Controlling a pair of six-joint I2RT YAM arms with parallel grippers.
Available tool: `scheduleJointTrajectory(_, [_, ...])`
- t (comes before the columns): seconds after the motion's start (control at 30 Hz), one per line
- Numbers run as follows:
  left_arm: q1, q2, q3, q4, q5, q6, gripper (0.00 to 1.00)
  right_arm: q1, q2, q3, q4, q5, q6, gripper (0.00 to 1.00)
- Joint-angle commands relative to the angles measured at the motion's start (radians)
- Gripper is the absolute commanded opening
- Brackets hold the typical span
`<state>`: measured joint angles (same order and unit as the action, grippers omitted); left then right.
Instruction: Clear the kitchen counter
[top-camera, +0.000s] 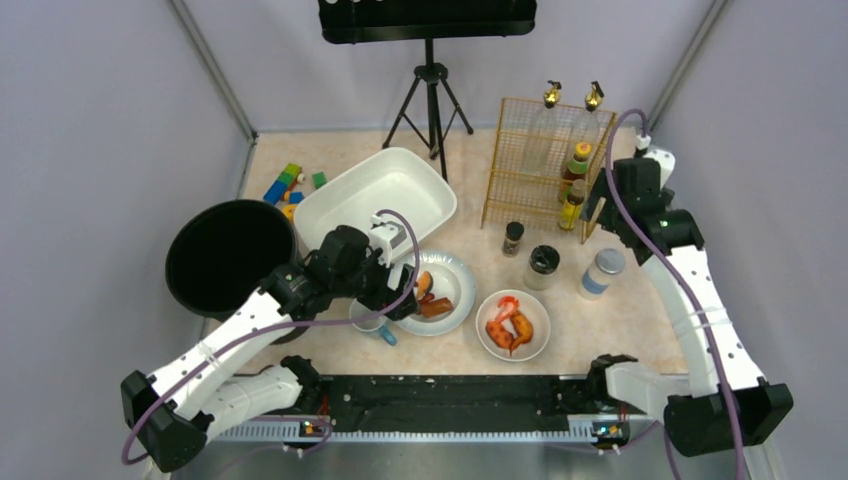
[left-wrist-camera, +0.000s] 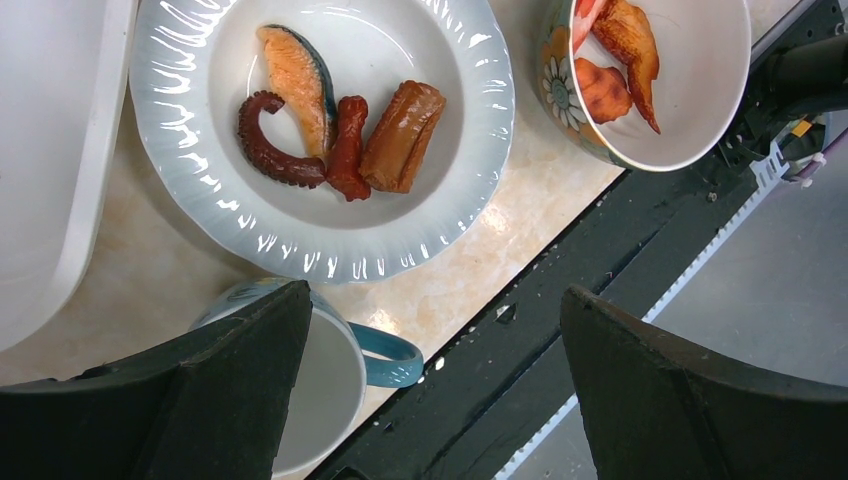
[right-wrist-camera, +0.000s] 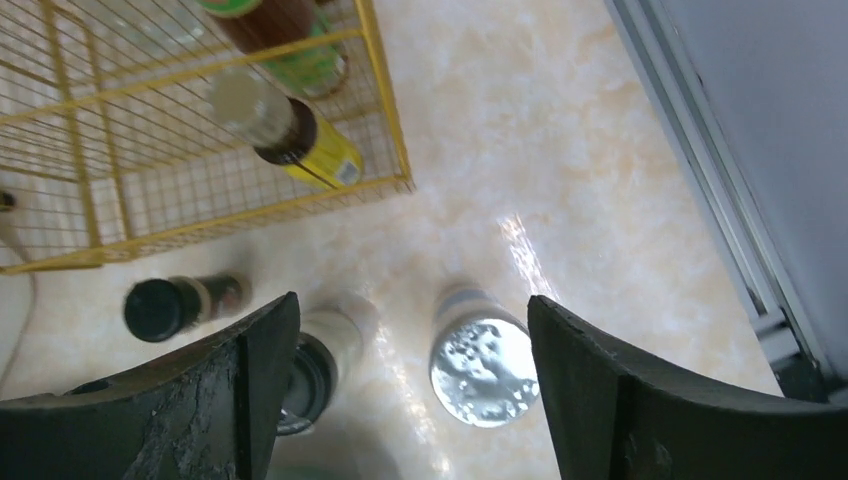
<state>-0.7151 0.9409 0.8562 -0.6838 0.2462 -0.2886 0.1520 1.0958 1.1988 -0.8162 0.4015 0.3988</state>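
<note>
From my station the kitchen counter (top-camera: 590, 345) fills the middle of the top view. It is a pale marbled slab between plain lavender-grey walls (top-camera: 100, 150), with a toothed metal rail (top-camera: 450, 432) along the near edge where both arms are bolted. A tripod (top-camera: 431, 95) carrying a dark panel stands at the far edge. The surface is crowded. A white tub (top-camera: 372, 192) lies left of centre, with toy blocks (top-camera: 290, 185) behind it and a round black bin (top-camera: 230, 255) at the left edge. On the far right a yellow wire rack (top-camera: 520, 175) holds bottles. In front of it stand a small dark-capped jar (top-camera: 513, 238), a wider jar (top-camera: 542, 266) and a silver-lidded jar (top-camera: 602, 272). Nearer me are a ribbed plate (left-wrist-camera: 170, 110) with a salmon slice, an octopus tentacle, a sausage and a brown roll, and just beside it a bowl (left-wrist-camera: 700, 90) of orange-red pieces. A blue-handled mug (left-wrist-camera: 385, 355) sits by the plate's near rim. The left gripper (left-wrist-camera: 435, 300) hangs above the mug and plate, spread wide with nothing held, and one finger covers part of the mug. The right gripper (right-wrist-camera: 410, 305) hovers over the jars by the rack, also wide apart and empty.
</note>
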Motion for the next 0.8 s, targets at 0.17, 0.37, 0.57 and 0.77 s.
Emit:
scheduleJointTrajectory(0.17, [0.000,-0.016,-0.003,0.021,0.027,0.006,0.99,-0.008,-0.102,-0.128,-0.165,0.069,0.149,0.86])
scheduleJointTrajectory(0.37, [0.000,-0.019,-0.003,0.020,0.027,0.006,0.99,-0.013,-0.109,-0.203,-0.153,0.069,0.166,0.90])
scheduleJointTrajectory(0.57, [0.000,-0.021,-0.004,0.022,0.027,0.004,0.99,-0.034,-0.079,-0.283,-0.093,0.033,0.164,0.93])
scheduleJointTrajectory(0.77, [0.000,-0.016,-0.005,0.023,0.025,0.005,0.99,-0.077,-0.067,-0.338,-0.026,-0.041,0.141,0.91])
